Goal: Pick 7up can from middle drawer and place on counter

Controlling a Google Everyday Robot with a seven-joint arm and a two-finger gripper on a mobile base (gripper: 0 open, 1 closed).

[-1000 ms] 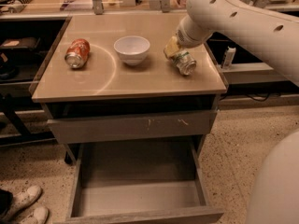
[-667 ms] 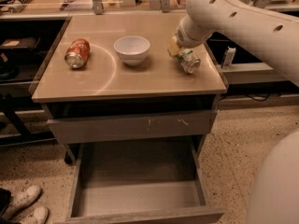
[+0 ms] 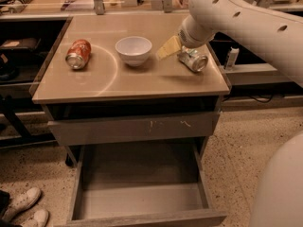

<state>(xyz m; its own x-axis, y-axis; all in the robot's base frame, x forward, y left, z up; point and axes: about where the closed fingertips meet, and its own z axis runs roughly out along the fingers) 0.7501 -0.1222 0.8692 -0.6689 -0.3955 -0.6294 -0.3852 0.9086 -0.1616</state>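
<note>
Gripper point(image 3: 179, 51) upper right, fingers spread, holding nothing; 7up can point(image 3: 193, 60) lies sideways on counter point(image 3: 118, 86) near edge, a nudge prob rolls it off.

Tool point(image 3: 174, 49) beside 7up can point(image 3: 193, 60), half hidden behind arm point(image 3: 222, 13).

Speckled floor point(image 3: 246, 141) under warm light, dark shelving point(image 3: 19, 46) at the left.

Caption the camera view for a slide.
7up can lying on the counter beside the gripper, right of the white bowl; middle drawer open below.
</note>
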